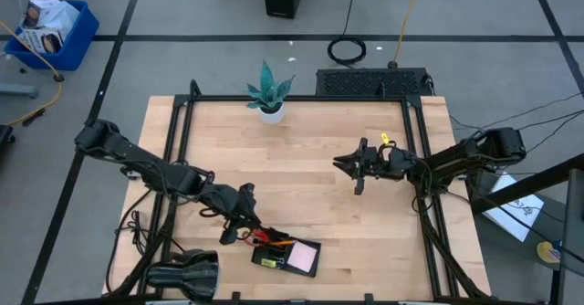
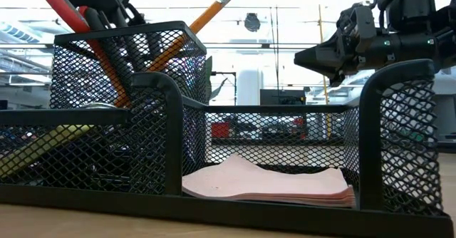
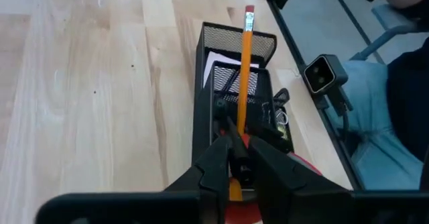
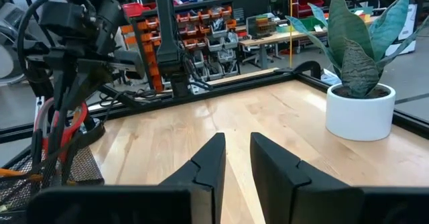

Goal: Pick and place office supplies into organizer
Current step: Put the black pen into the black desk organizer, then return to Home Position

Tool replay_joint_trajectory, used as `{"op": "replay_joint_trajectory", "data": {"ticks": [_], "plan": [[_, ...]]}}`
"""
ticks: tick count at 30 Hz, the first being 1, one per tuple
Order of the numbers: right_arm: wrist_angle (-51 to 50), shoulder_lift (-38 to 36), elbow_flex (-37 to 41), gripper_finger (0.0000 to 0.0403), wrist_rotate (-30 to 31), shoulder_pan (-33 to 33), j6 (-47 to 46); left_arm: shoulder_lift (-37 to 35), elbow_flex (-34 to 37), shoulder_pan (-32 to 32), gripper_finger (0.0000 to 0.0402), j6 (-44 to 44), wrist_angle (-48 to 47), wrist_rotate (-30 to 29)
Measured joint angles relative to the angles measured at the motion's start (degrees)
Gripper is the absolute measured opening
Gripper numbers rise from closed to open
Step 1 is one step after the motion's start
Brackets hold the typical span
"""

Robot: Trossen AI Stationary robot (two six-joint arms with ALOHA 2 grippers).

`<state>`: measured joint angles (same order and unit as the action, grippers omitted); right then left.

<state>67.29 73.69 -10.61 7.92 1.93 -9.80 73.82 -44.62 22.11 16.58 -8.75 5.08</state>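
At the table's near edge, left of centre, the black mesh organizer (image 1: 290, 256) sat flat on the wood. The left gripper (image 1: 239, 221) hung just over its left end. Its fingers (image 3: 216, 165) were pinched almost closed around something thin and dark above the tall compartment; what exactly they held could not be told. Red scissor handles (image 2: 60, 3) showed right beside them. An orange pencil (image 3: 244, 83) stood tilted in that tall compartment, eraser end up. A small clip (image 3: 279, 115) lay in the narrow side section. The pale pink note pad (image 2: 274, 183) lay flat in the wide low compartment, slightly humped in the middle.

The right gripper (image 1: 351, 165) hovered above bare wood right of the table's centre, well apart from the organizer. Its fingers (image 4: 208, 158) stood a narrow gap apart, nothing between them. A small yellow piece (image 1: 386, 141) showed just beside the right arm's wrist.

A potted plant (image 1: 270, 94) stood at the far edge. A black rounded object (image 1: 185, 276) sat near the organizer at the near left corner.
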Motion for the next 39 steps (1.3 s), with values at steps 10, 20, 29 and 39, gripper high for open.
{"op": "replay_joint_trajectory", "data": {"ticks": [10, 20, 29, 39], "plan": [[-0.8, 1.1, 0.0, 0.0058, 0.0, 0.0, 0.0, 0.1, 0.0, 0.8, 0.0198, -3.1, 4.7, -0.6], [3.2, 1.4, 0.0, 0.0061, -0.3, 0.0, 4.1, -4.6, 0.0, -1.7, 0.0309, -6.4, 7.4, -11.8], [2.6, 1.5, 0.0, 0.0057, 2.3, -0.9, 2.9, -13.3, 4.8, 0.1, 0.0322, -6.3, 5.3, -25.8], [0.0, 1.4, 0.0, 0.0061, -0.5, -4.7, 9.0, -29.1, 25.9, 3.3, 0.0314, -12.6, 23.8, -24.5]]}}
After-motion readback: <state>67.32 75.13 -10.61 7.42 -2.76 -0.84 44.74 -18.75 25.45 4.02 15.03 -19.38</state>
